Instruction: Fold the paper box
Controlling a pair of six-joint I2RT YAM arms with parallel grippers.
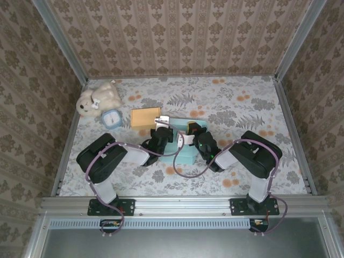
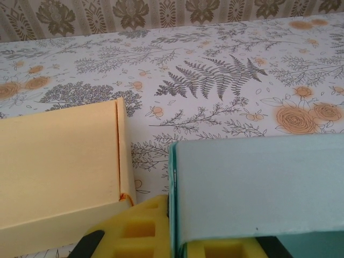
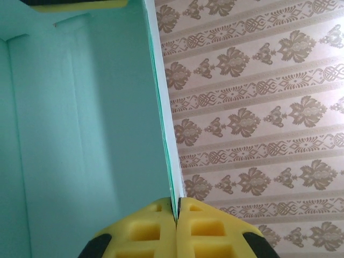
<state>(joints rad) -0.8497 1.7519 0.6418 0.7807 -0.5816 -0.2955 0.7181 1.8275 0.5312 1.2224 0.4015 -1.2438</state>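
The teal paper box (image 1: 181, 156) sits mid-table between my two arms. My left gripper (image 1: 162, 135) is at its left side. In the left wrist view that gripper (image 2: 174, 228) is shut on an upright teal wall of the paper box (image 2: 258, 188), with one yellow finger (image 2: 137, 231) outside and the other under the panel. At the box's right side, my right gripper (image 1: 196, 135) is pinched shut on the thin edge of another wall. The right wrist view has this gripper (image 3: 177, 208) at the bottom, with the box's teal inside (image 3: 86, 123) to its left.
A flat tan box (image 1: 145, 117) lies just behind the left gripper, close to the teal wall (image 2: 59, 161). A white teddy bear (image 1: 98, 99) and a small blue clock (image 1: 112, 118) are at the back left. Patterned walls enclose the table.
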